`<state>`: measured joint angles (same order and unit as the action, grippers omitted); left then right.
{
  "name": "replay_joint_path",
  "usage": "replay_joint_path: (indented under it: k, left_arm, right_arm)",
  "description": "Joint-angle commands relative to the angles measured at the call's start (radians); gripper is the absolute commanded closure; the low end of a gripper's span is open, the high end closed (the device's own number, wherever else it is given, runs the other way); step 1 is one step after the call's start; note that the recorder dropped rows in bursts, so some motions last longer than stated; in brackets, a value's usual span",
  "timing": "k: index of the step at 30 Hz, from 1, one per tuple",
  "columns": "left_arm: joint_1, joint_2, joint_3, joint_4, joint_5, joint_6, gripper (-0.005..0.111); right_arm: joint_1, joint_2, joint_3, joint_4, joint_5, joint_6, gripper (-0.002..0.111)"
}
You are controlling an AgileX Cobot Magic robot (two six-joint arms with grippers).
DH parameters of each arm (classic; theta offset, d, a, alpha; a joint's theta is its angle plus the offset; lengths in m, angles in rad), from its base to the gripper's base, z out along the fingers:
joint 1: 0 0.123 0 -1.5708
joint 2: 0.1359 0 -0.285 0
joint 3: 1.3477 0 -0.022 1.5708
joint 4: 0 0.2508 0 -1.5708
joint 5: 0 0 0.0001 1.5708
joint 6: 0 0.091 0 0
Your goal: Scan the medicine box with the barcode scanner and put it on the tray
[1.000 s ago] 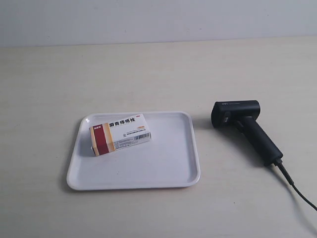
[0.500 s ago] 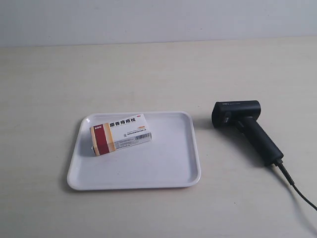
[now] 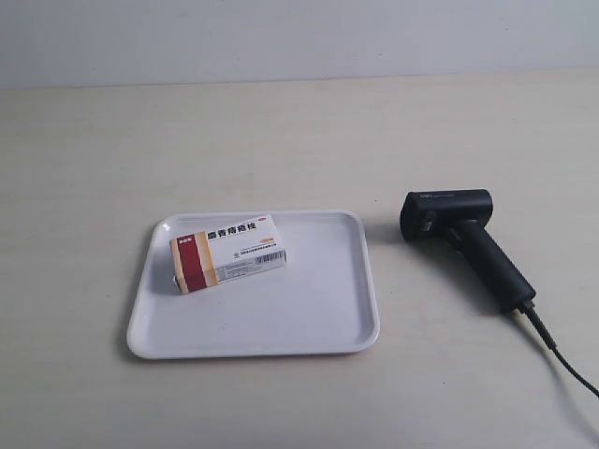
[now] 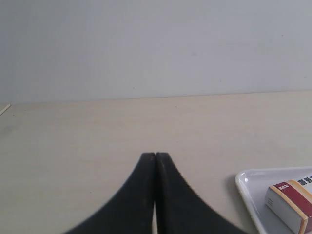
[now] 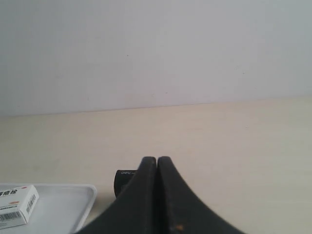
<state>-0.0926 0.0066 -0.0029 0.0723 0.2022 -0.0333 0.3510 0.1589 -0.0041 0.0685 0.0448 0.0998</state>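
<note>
The medicine box (image 3: 226,253) lies flat on the white tray (image 3: 309,309), toward its far left part, red band at the left end. To the tray's right the black barcode scanner (image 3: 463,238) rests on its side on the table, cable trailing to the lower right. Neither arm shows in the exterior view. My left gripper (image 4: 155,155) is shut with nothing in it; the tray corner (image 4: 246,183) and the box (image 4: 291,202) show off to one side. My right gripper (image 5: 157,159) is shut and empty too, with the scanner head (image 5: 125,179) partly hidden behind it and the box (image 5: 17,204) on the tray (image 5: 73,202).
A pale wooden tabletop (image 3: 281,140) stretches around the tray up to a plain grey wall (image 3: 299,37) at the back. The scanner cable (image 3: 562,360) runs off the exterior view's lower right corner.
</note>
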Motion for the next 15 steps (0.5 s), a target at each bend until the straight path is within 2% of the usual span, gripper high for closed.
replay_joint_path:
  k: [1,11,12,15]
  left_arm:
    - [0.004,-0.007,0.003,-0.005,0.003,-0.005,0.106]
    - [0.004,-0.007,0.003,-0.005,0.003,-0.005,0.106]
    - [0.004,-0.007,0.003,-0.005,0.003,-0.005,0.106]
    - [0.004,-0.007,0.003,-0.005,0.003,-0.005,0.106]
  right_arm:
    - [-0.003,-0.044,0.004,-0.009,0.049,-0.031,0.108]
    - [-0.008,-0.06,0.004,-0.009,0.053,-0.026,0.108]
    - [-0.025,-0.075,0.004,-0.009,0.053,-0.026,0.108]
    - [-0.192,-0.159,0.004,-0.009,0.06,-0.026,0.108]
